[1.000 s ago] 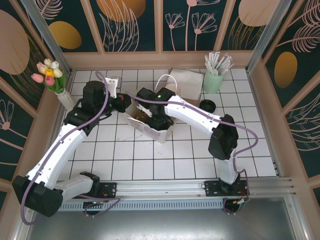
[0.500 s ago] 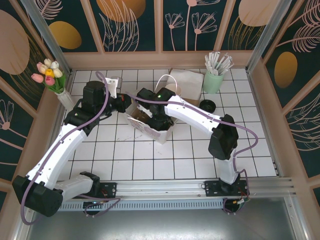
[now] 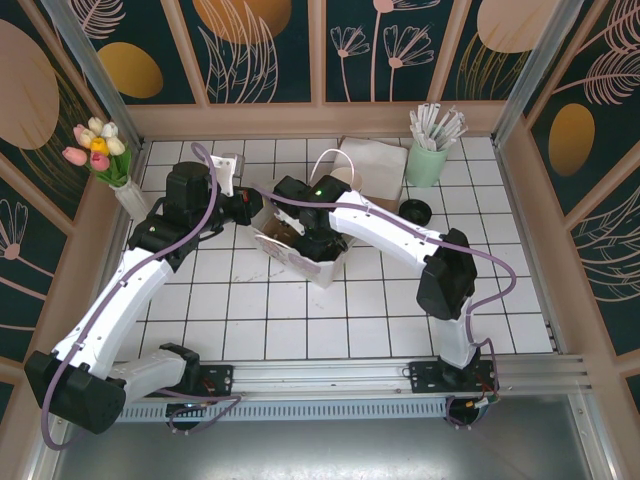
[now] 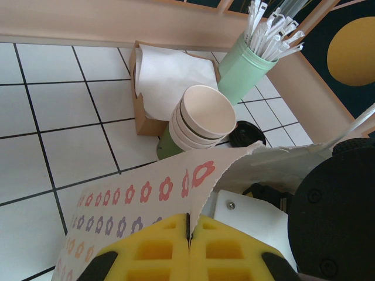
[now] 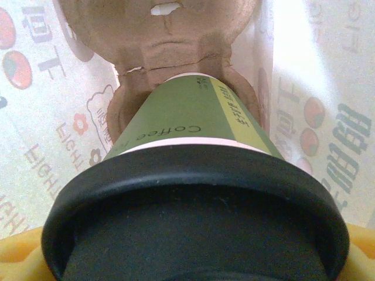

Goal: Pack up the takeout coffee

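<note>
Takeout coffee (image 5: 187, 126), a small green paper cup w/ a black round lid (image 5: 193, 216), is inside the white paper bag (image 5: 41, 117) w/ little printed pictures. In the right wrist view the cup's bottom end pokes into a brown cardboard cup holder (image 5: 158, 35) at 12 o'clock, deep in the bag. I can't tell if it is pushed all the way down.

The right gripper (image 5: 193, 266) looks clamped on the cup up by the lid. Its yellow pads (image 5: 20, 257) hug the lid at approx. 9 and 3 o'clock.

In the top view the bag is near the middle of the white tiled table (image 3: 330, 320). The left gripper (image 4: 188, 249) has its pads pressed together on the bag's flowery top edge, at approx. 9 o'clock of the bag.

How the cup will prob. handle:
- The paper wall is soft, so a hard squeeze would dent it.
- The lid may pop off if pushed sideways.
- If there is drink inside it will slosh, so keep it upright.
- The sides look smooth and a bit slippery.

The best place to hold it is just under the lid rim, where the cup is stiffest, w/ a gentle squeeze. The holder is thin cardboard and prob. bends easily.
</note>
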